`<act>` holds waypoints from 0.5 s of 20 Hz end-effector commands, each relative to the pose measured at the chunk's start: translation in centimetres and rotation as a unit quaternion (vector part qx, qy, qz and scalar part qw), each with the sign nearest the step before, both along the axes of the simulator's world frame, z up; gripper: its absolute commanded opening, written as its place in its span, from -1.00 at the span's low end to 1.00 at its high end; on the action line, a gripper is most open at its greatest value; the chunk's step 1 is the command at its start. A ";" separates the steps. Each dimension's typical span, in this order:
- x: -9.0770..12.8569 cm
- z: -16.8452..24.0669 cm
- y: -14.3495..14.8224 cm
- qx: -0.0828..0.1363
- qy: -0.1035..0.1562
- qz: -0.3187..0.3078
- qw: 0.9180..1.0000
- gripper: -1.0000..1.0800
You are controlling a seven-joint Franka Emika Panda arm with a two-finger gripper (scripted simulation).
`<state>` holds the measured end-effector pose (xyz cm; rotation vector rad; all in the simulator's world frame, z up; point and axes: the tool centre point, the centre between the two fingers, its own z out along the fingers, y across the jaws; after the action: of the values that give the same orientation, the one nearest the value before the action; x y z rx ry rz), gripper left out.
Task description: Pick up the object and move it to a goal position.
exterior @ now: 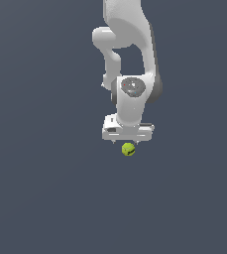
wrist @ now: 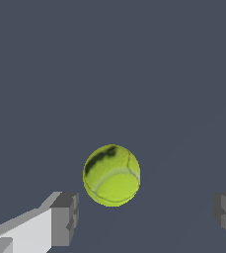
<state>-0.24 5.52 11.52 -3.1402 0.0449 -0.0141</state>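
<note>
Ball (wrist: pixel 111 175), yellow-green with a dark smudge and pale seam, sat on the plain dark grey surface (exterior: pixel 40 198), nowhere near any visible edge. In the exterior view it lay just below the white claw (exterior: pixel 128 141). Claw was spread wide, released: wrist view showed grey fingertips (wrist: pixel 65 218) well apart on either side of the ball, neither touching it. White arm (exterior: pixel 132 59) rose straight above.

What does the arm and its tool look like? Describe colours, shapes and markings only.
The arm is glossy white, built of rounded, bulbous links with grey shading at the joints. A grey disc with small red marks sits on the wrist. The tool has a flat white boxy body; its fingers are white with blocky dark-grey pads. No cables show.
</note>
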 end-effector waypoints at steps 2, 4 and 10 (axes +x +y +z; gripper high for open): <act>-0.5 -1.7 1.5 0.000 0.003 0.005 1.000 0.92; -0.7 -2.2 1.9 0.000 0.004 0.007 1.000 0.92; -0.7 -2.6 2.0 0.000 0.005 0.007 1.000 0.92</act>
<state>-0.97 7.51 9.15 -3.1412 0.0215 0.0009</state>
